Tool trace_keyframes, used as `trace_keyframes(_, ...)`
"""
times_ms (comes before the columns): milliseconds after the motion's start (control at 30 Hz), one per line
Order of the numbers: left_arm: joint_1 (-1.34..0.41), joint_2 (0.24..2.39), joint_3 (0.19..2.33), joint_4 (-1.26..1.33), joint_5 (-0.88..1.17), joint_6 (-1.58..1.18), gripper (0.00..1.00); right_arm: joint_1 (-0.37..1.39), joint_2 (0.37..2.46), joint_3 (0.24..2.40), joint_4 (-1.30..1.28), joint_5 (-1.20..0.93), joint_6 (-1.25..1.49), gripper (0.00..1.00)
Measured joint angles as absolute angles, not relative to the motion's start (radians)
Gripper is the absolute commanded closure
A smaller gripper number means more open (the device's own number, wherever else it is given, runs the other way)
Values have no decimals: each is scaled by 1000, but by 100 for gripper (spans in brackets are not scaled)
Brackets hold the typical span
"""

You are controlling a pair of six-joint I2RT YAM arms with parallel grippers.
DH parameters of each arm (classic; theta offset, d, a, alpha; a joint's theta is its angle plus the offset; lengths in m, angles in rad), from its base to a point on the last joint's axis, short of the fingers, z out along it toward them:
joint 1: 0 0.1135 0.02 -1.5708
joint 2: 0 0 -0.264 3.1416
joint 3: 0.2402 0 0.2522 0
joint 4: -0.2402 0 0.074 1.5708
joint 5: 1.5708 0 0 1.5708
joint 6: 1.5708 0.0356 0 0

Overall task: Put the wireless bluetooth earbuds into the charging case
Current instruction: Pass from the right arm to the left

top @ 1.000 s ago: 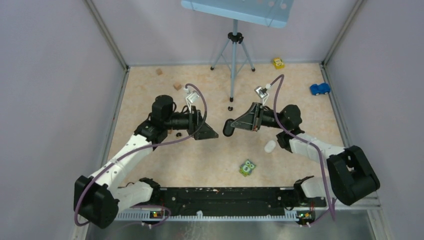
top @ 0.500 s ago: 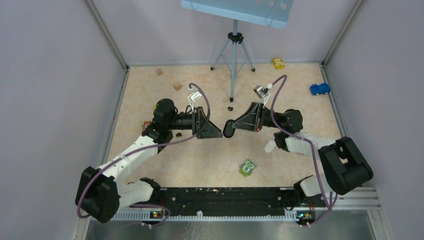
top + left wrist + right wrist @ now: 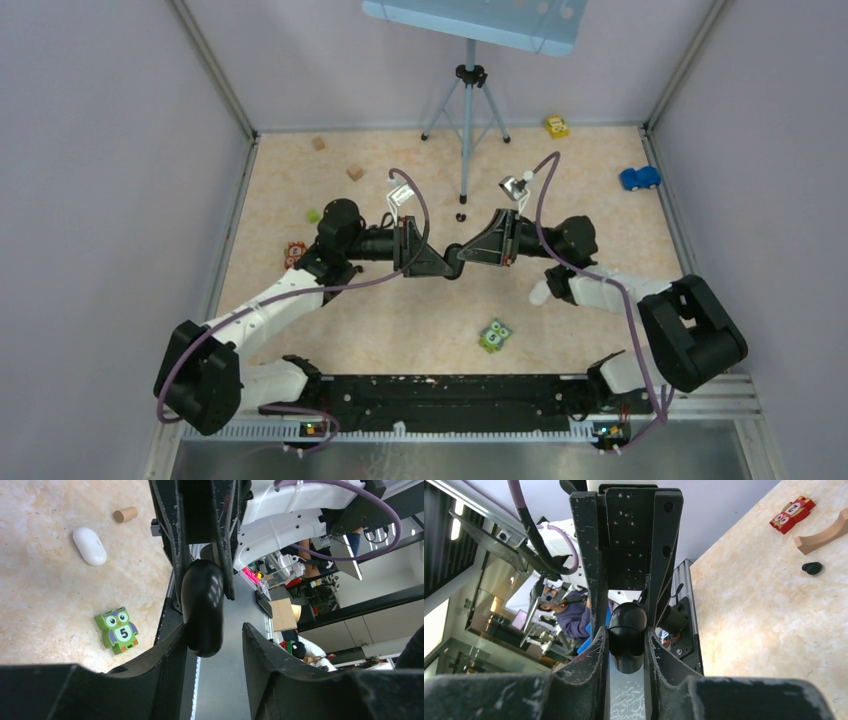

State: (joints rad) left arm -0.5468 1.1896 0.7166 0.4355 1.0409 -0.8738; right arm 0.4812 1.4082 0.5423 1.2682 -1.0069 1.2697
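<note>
Your right hand [image 3: 626,635] is clamped on the black charging case [image 3: 627,622], held off the surface [image 3: 420,320] so your left hand [image 3: 214,630], standing apart, can straddle its free end; two black earbuds lie on the surface, not yet inserted

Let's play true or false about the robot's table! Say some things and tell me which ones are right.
1. The right hand grips a black case. True.
2. The green owl block has a 5 on it. True.
3. The white case sits inside the left hand. False: it lies on the table; the left hand's fingers are around the black case's end.
4. The toy car near the right wall is red. False: it is blue.
</note>
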Motion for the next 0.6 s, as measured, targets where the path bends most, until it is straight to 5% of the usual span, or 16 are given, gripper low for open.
trace_keyframes(233,-555,1211,716,426,1015,-867,82,488,1322,545,1082,-979,1150,98)
trace_keyframes(300,-556,1211,716,424,1010,-864,96,489,1307,551,1036,-974,1124,72)
trace_keyframes(400,-556,1211,717,413,993,-863,100,489,1297,565,980,-967,1091,40)
trace_keyframes(600,-567,1211,717,372,919,-858,100,491,1252,574,720,-875,935,25)
